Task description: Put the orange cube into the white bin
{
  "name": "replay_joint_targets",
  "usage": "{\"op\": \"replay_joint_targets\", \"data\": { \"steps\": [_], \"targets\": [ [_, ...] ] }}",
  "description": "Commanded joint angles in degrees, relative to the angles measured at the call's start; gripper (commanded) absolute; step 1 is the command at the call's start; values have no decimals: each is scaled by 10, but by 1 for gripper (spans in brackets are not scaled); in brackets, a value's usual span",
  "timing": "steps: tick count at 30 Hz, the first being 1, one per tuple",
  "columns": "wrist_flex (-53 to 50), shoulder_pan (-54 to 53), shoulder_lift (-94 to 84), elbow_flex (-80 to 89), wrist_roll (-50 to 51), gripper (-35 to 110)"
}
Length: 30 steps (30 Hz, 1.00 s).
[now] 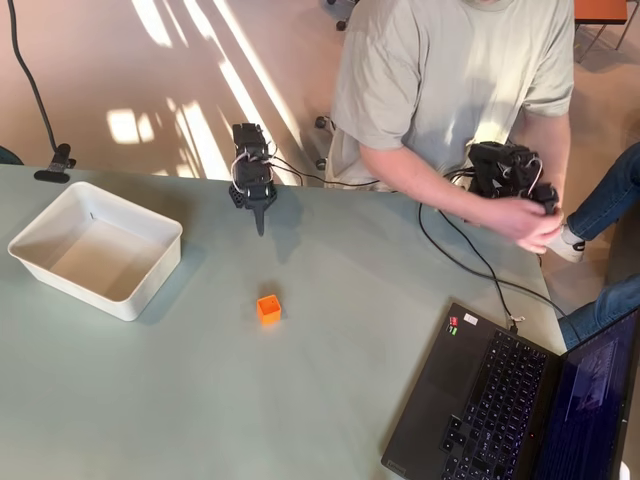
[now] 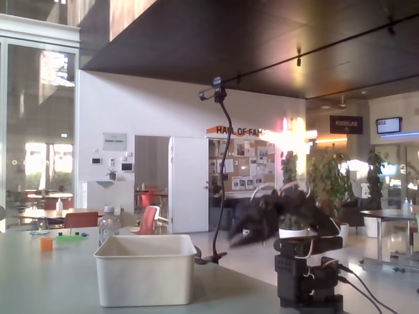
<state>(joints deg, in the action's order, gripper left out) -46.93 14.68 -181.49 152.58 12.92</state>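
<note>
Orange cube (image 1: 268,308) sits alone on the desk (image 1: 150,400), well apart from the white bin (image 1: 60,226), which is empty. Hand (image 1: 260,222) hangs pressed together, empty, near the arm's base: the grasp is not yet begun.

Arm folded back, claw (image 1: 260,222) closed, pointing nearly level.

Table (image 1: 150,400): pale grey-green surface. Laptop (image 1: 500,400): dark, open, near right corner in the overhead view, black cable (image 1: 470,265) running from it across the top. Person (image 1: 450,80): seated at the far edge, beige T-shirt. Gooseneck clamp stand (image 2: 221,170): black, at the table's edge. Clear bottle (image 2: 109,226): behind, in the fixed view.
</note>
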Motion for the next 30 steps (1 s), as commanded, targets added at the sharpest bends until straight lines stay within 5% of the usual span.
{"op": "replay_joint_targets", "data": {
  "steps": [1, 13, 21, 30],
  "targets": [
    [1, 4, 61, -83, 4, 6],
    [-292, 19, 681, -567, -2, 6],
    [-386, 22, 942, -756, -4, 7],
    [-385, 44, 1017, -781, -13, 39]
  ]
}}
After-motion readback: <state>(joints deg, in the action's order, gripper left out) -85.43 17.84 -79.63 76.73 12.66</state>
